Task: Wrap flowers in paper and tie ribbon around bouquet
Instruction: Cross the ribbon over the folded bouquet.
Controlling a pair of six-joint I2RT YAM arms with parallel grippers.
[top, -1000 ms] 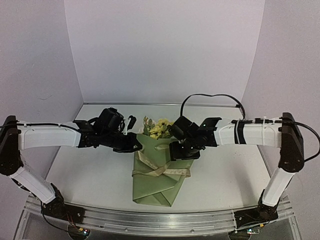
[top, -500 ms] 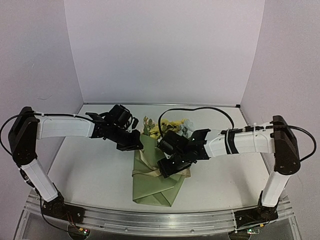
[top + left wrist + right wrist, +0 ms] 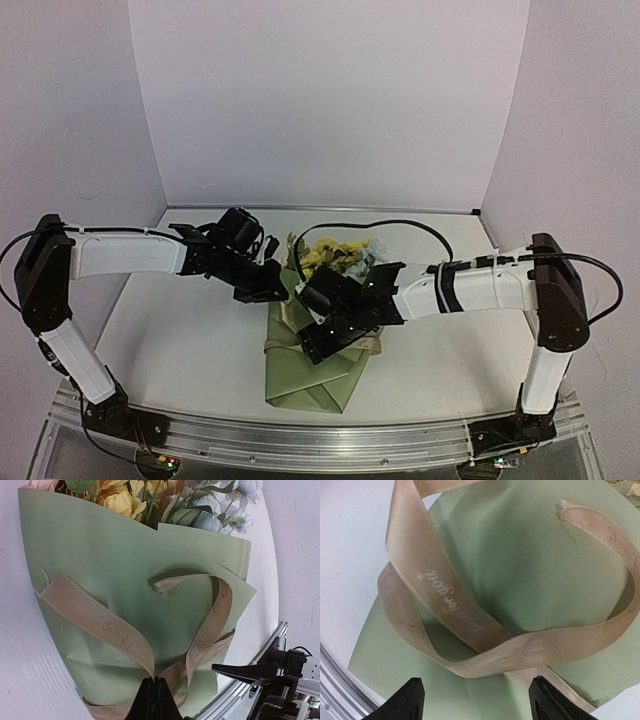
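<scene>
Bouquet lies at centre of white table, blooms toward 12 o'clock; plain lilac walls on three sides. Left gripper, at its 10 o'clock, jaws pressed together, pinches ribbon. Right gripper, jaws spread, hangs above ribbon crossing.

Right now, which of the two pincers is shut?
The left pincer: it is shut tight on the ribbon, while the right pincer stands wide open over it.

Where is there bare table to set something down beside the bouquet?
Bare white table lies left and right of the olive-green paper cone, toward the front edge. Crowded middle: left hand and right hand at the glossy tan ribbon.
</scene>
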